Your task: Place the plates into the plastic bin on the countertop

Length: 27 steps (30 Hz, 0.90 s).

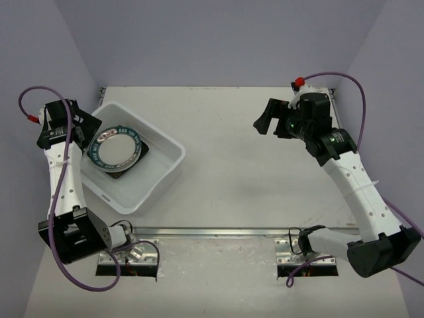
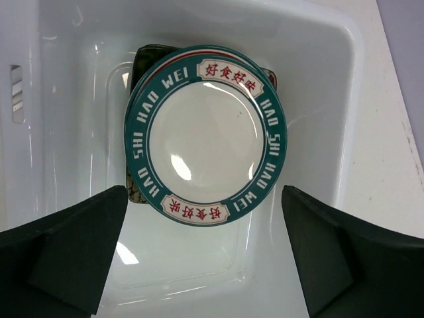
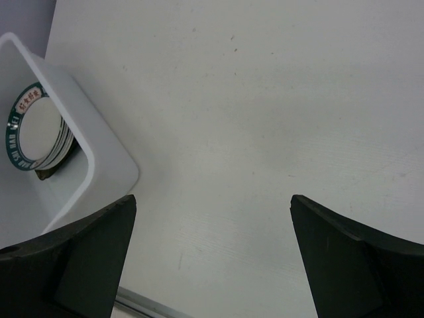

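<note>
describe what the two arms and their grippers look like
The left arm and right arm have white link shells dotted with small holes, joined by black boxy joints. Each trails a purple cable tipped with a red connector. The left gripper and right gripper are black, with broad, flat, wedge-shaped fingers.

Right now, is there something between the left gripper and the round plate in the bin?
Nothing visible. The open left gripper hangs over the round plate, which lies on a dark plate inside the plastic bin.
</note>
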### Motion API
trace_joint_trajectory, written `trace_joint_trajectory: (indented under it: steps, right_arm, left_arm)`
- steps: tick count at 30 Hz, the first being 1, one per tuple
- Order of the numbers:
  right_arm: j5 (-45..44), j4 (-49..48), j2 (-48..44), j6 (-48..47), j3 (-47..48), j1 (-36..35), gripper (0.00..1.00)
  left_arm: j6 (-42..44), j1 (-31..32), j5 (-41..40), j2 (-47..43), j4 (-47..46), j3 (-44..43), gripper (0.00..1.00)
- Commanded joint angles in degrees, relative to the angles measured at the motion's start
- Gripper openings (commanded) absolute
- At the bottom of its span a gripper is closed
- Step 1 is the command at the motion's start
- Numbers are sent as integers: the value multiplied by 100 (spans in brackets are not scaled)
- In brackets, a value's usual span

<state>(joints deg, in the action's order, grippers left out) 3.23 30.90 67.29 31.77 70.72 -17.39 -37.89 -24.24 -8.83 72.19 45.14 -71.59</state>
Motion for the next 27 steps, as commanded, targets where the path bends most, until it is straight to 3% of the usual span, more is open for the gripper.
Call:
trace_joint_trajectory:
  steps: [1, 6, 11, 17, 22, 27]
  right_arm:
    - [-601, 1300, 252, -989, 1096, 9, 99]
    - [-1627, 1951, -197, -1435, 1226, 1, 99]
    - [-1797, 1650, -1383, -1576, 198, -17, 99]
    - [-1783, 1762, -2545, -1521, -881, -126, 99]
    - [-1834, 2121, -3056, -1367, -1183, -128, 99]
    - [-2098, 2501, -2936, -1486, -585, -130, 99]
  left_arm:
    - [1200, 1108, 138, -222, 281, -448, 100]
    - [1602, 1888, -91, -1033, 479, -485, 100]
    - [1983, 2193, -1091, -1876, 521, 110, 100]
    - [2006, 2715, -804, -2616, 677, 766, 100]
    - [2083, 2997, -1006, -2766, 655, 682, 100]
    - [2202, 3043, -1274, -2514, 646, 284, 100]
